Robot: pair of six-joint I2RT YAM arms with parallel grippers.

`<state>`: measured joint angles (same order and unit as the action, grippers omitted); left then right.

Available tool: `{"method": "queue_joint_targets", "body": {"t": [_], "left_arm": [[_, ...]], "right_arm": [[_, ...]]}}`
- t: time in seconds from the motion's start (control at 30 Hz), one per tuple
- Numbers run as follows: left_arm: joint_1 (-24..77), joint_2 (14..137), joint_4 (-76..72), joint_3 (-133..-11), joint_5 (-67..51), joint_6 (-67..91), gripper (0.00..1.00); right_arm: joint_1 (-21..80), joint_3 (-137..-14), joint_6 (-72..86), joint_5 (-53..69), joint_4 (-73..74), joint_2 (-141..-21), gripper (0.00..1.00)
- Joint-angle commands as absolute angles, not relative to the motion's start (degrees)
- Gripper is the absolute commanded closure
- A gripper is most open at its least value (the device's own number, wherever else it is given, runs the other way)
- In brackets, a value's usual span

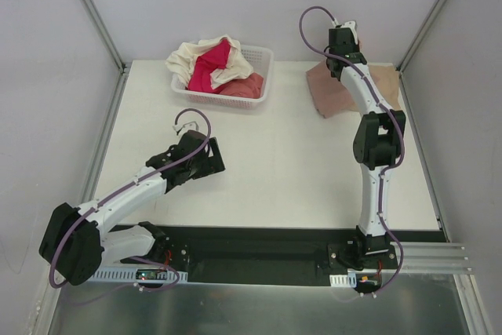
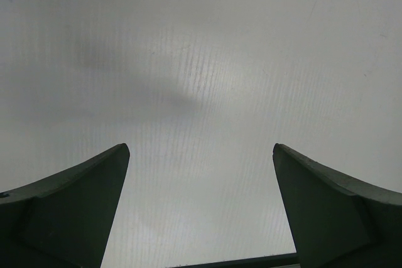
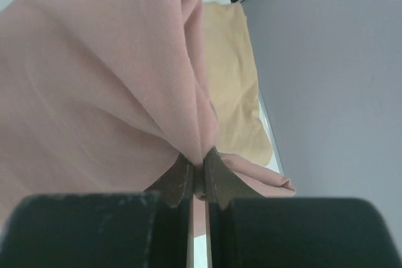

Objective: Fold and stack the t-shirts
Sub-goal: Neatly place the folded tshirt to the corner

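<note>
A dusty-pink t-shirt (image 1: 329, 92) lies at the far right of the table, partly over a tan t-shirt (image 1: 386, 80). My right gripper (image 1: 339, 64) is above it, shut on a pinched fold of the pink t-shirt (image 3: 113, 80), which hangs from the jaws; the right gripper (image 3: 200, 166) shows the cloth squeezed between its fingers, with the tan t-shirt (image 3: 232, 86) flat behind. Cream (image 1: 192, 56), magenta (image 1: 210, 68) and coral (image 1: 243, 86) t-shirts are heaped in the basket. My left gripper (image 1: 212, 154) hovers over bare table with its fingers (image 2: 94, 186) wide open and nothing between them.
A white lattice basket (image 1: 263, 64) stands at the back centre-left. Grey enclosure walls and metal rails (image 1: 98, 154) border the white table (image 1: 274, 170) on both sides. The right wall (image 3: 326, 92) is close beside the held shirt.
</note>
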<state>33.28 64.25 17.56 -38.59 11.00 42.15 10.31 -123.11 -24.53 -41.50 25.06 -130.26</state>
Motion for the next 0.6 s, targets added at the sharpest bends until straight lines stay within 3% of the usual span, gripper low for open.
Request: {"method": "queue_joint_targets", "body": {"t": [0.0, 0.57], "left_arm": [[32.7, 65.3, 18.6, -40.9, 12.0, 41.6, 0.01], [32.4, 65.2, 18.6, -41.0, 11.9, 41.6, 0.01]], "right_arm": [[10.6, -128.3, -24.0, -46.5, 18.5, -129.3, 0.99], [10.6, -135.2, -27.2, -47.5, 15.6, -126.8, 0.99]]}}
